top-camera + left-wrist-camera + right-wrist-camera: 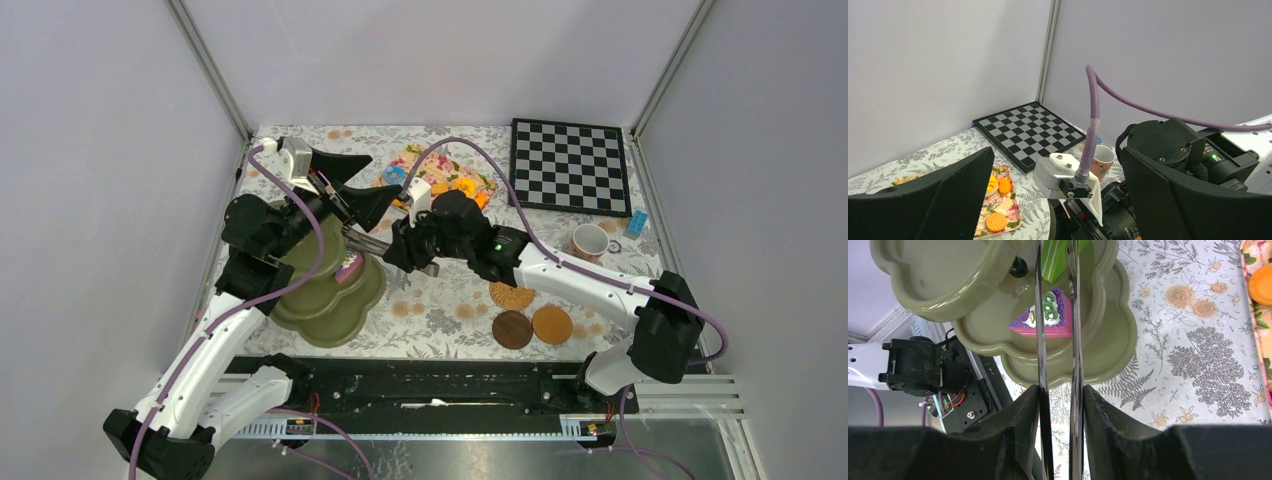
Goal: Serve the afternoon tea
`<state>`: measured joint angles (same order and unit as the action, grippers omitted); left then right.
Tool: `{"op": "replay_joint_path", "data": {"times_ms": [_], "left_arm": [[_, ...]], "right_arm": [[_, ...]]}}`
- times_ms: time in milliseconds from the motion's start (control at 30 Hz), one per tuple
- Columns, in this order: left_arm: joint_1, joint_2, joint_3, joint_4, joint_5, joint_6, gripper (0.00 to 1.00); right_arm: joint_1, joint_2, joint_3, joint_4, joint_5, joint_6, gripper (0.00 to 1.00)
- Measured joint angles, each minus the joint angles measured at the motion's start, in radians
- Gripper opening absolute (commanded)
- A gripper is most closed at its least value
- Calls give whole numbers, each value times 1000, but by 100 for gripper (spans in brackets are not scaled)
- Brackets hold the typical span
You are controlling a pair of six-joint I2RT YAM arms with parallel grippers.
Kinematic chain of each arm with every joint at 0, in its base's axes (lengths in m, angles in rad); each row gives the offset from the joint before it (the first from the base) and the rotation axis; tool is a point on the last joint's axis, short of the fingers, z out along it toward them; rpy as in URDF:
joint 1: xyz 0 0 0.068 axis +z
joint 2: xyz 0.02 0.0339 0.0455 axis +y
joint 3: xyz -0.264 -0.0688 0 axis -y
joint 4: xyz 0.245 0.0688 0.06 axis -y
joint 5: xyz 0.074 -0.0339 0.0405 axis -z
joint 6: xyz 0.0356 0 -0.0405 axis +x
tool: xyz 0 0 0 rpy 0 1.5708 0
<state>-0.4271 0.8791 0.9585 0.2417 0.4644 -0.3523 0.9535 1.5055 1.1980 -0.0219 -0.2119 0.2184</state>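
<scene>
Top external: high behind the near edge of the table, looking steeply down over all of it; left wrist: raised, facing roughly level toward the chessboard, shared with the top view; right wrist: close above the stand, looking down along the tongs.

surface: floral table | on it: stand, chessboard, tray, mug, 3 coasters
</scene>
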Motion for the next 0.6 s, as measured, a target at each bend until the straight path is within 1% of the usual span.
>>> {"op": "replay_joint_path", "data": {"times_ms": [233, 500, 600], "left_arm": [[-2, 0, 0, 0, 0, 0, 99], [-2, 0, 0, 0, 0, 0, 99], [-2, 0, 0, 0, 1, -4, 99]], "right_arm": [[2, -6, -3, 14, 23, 10, 43], [-10, -135, -82, 12, 192, 11, 45], [-69, -167, -114, 13, 232, 19, 45]]}}
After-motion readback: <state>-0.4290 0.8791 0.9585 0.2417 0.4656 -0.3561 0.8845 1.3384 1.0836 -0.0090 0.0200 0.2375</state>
